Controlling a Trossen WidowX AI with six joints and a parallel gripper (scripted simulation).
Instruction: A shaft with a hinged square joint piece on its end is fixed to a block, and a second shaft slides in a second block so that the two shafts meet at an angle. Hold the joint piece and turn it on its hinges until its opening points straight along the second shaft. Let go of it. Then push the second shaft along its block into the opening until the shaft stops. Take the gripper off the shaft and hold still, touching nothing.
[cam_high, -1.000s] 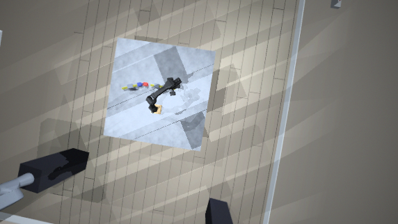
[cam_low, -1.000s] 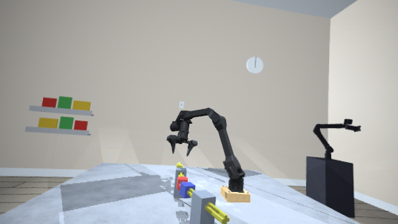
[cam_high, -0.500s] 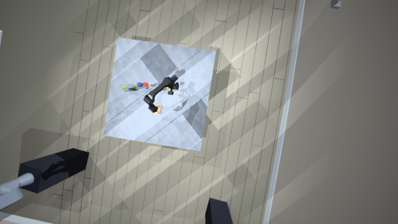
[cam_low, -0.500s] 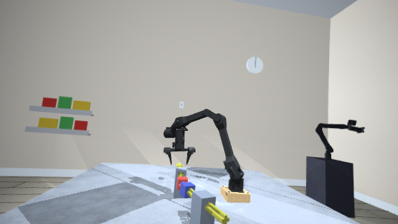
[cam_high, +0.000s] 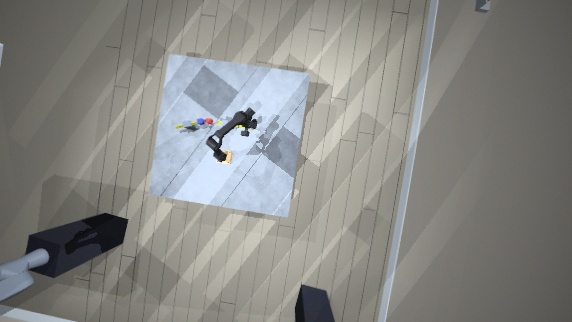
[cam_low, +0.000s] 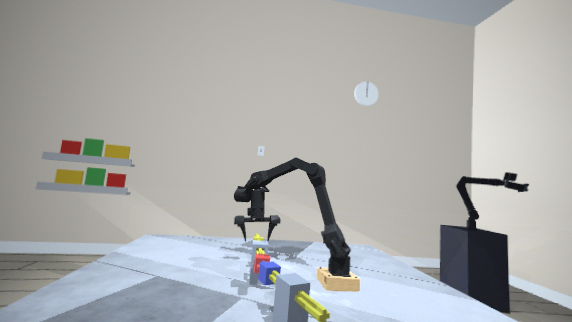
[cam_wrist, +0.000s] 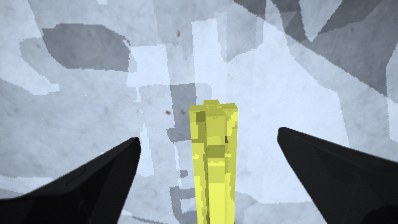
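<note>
The first yellow shaft (cam_high: 179, 126) (cam_low: 312, 305) runs through a grey block (cam_low: 291, 297). At its inner end are a blue piece (cam_high: 200, 121) (cam_low: 269, 272) and the red joint piece (cam_high: 209, 121) (cam_low: 261, 262); the red opening is hidden. The second yellow shaft (cam_high: 219, 122) (cam_low: 260, 251) (cam_wrist: 217, 185) passes through the far grey block (cam_low: 259, 245). In the top view a small gap shows between it and the red piece. My gripper (cam_high: 249, 128) (cam_low: 257, 240) (cam_wrist: 209, 138) is open and empty near the second shaft's outer end, one finger to each side of the shaft in the wrist view. Contact cannot be told.
The arm's wooden base (cam_high: 227, 157) (cam_low: 340, 283) stands beside the row of blocks. The arm reaches over the far block and hides part of the second shaft in the top view. Another arm stands on a dark pedestal (cam_low: 487, 270), away from the table (cam_high: 200, 180).
</note>
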